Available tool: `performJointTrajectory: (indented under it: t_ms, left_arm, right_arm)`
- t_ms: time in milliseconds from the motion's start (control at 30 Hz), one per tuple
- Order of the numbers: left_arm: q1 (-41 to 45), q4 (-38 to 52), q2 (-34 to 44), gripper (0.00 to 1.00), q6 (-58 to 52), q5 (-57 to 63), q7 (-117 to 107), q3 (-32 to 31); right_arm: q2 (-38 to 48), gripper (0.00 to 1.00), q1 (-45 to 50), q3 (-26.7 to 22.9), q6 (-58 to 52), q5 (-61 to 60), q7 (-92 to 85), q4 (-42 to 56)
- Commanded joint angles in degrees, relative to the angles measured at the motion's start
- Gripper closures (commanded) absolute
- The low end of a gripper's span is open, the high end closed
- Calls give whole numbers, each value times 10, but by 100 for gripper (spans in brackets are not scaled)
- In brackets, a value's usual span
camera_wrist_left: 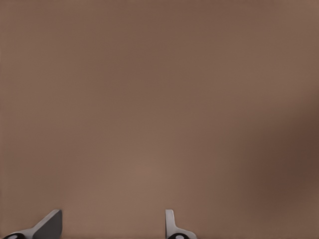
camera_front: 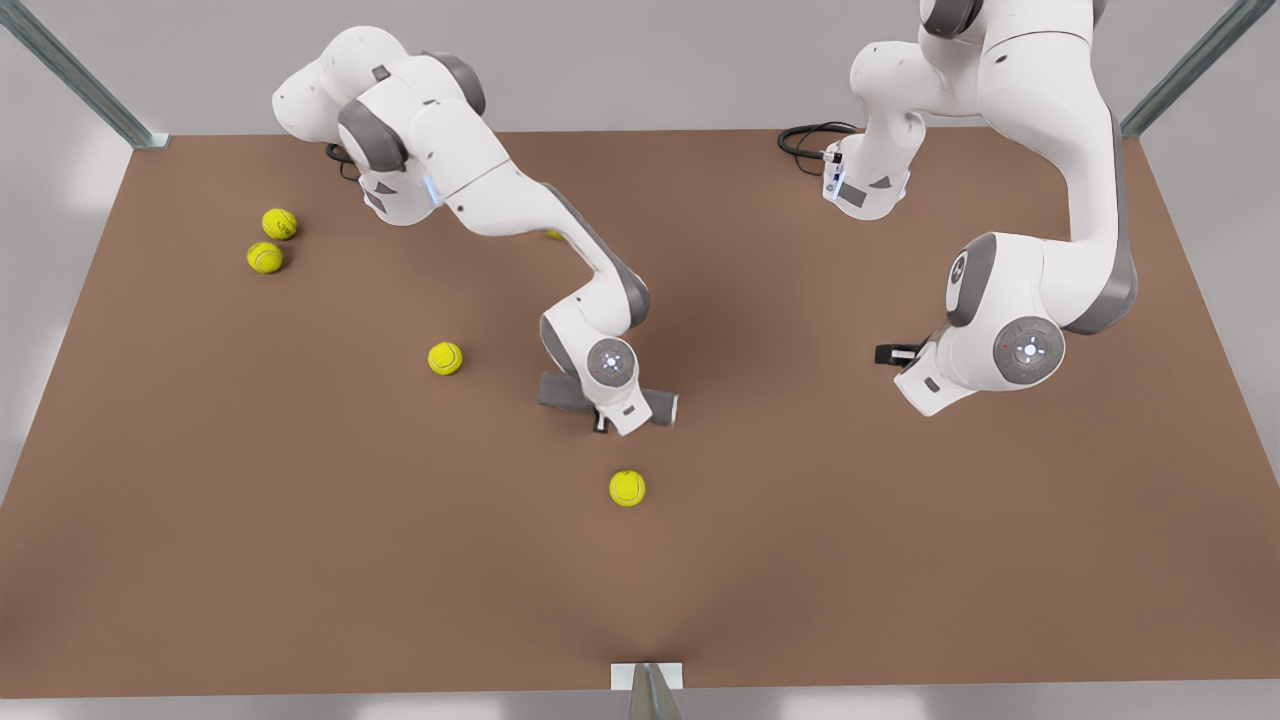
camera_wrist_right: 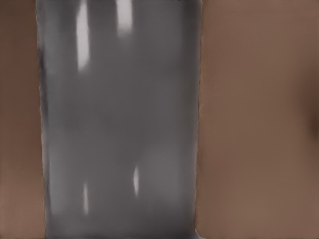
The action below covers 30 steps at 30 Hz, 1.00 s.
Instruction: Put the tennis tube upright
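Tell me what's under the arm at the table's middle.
The grey tennis tube lies on its side on the brown table, both ends showing past the wrist. The right hand is over its middle; their contact is covered. The left hand waits open over bare table.

A brown table (camera_front: pixel 300 560) carries the lying tennis tube (camera_front: pixel 562 392) and scattered yellow tennis balls (camera_front: pixel 445 358).
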<state>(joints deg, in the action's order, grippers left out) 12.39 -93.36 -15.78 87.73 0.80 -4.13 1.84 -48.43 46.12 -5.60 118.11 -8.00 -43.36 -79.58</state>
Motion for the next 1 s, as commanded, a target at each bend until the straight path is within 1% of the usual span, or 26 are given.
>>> performJointTrajectory:
  t_ms: [0, 133, 167, 200, 467, 533, 567, 600, 633, 700, 733, 767, 800, 833, 867, 900, 933, 967]
  left_arm:
    - [-1, 0, 1, 0, 2, 1, -15, 0]
    - [-1, 0, -1, 0, 2, 1, -15, 0]
    - [-1, 0, -2, 0, 2, 1, -15, 0]
    - [-1, 0, -5, 0, 2, 1, -15, 0]
    - [-3, -3, -13, 0, 4, -9, -15, 0]
    - [-3, -21, -12, 0, 84, -124, -14, 0]
    - [-1, -25, -42, 0, 150, -228, -9, -3]
    - [-1, -23, -65, 0, 161, -244, 44, -19]
    - [1, -19, -68, 0, 160, -243, 44, -20]
    - [0, -16, -79, 0, 163, -235, 50, -21]
    - [0, 28, -125, 0, 166, -235, 49, -49]
    - [0, 85, -179, 0, 166, -237, 49, -74]
    - [0, 117, -209, 0, 177, -241, 48, -94]
    - [0, 120, -243, 0, 232, -242, 48, -126]
    - [1, 120, -279, 0, 266, -237, 49, -157]
    - [1, 120, -296, 0, 298, -237, 49, -170]
    - [0, 122, -314, 0, 327, -237, 60, -185]
    - [0, 122, -323, 0, 329, -237, 69, -186]
  right_arm:
    - [1, 42, 5, 1, 18, 8, 62, 3]
    - [-10, 42, 2, 1, 21, 0, 65, 2]
    - [-11, 39, 2, 2, 21, -1, 68, 2]
    - [-11, 0, 3, 2, 21, -4, 71, 2]
    - [-6, 0, 3, 1, 14, -1, 66, 4]
    - [4, 0, 0, 1, 6, -2, 65, 4]
    - [18, 0, -2, 1, -8, -1, 65, 5]
    - [25, 0, -8, 0, -19, -1, 63, 15]
    - [30, 0, -19, 0, -50, -3, 64, 40]
    - [68, 0, -60, -3, -79, -4, 64, 51]
    - [80, 0, -86, -12, -83, 2, 69, 58]
    - [89, 0, -89, -77, -93, 2, 83, 60]
    - [89, 0, -97, -134, -114, -3, 157, 58]
    - [87, 0, -130, -148, -160, -5, 375, 56]
    - [89, 0, -141, -151, -215, -24, 491, 66]
    - [93, 0, -147, -160, -242, -19, 493, 75]
    - [103, 0, -150, -181, -249, -19, 485, 75]
    - [124, 0, -149, -238, -256, -15, 464, 75]
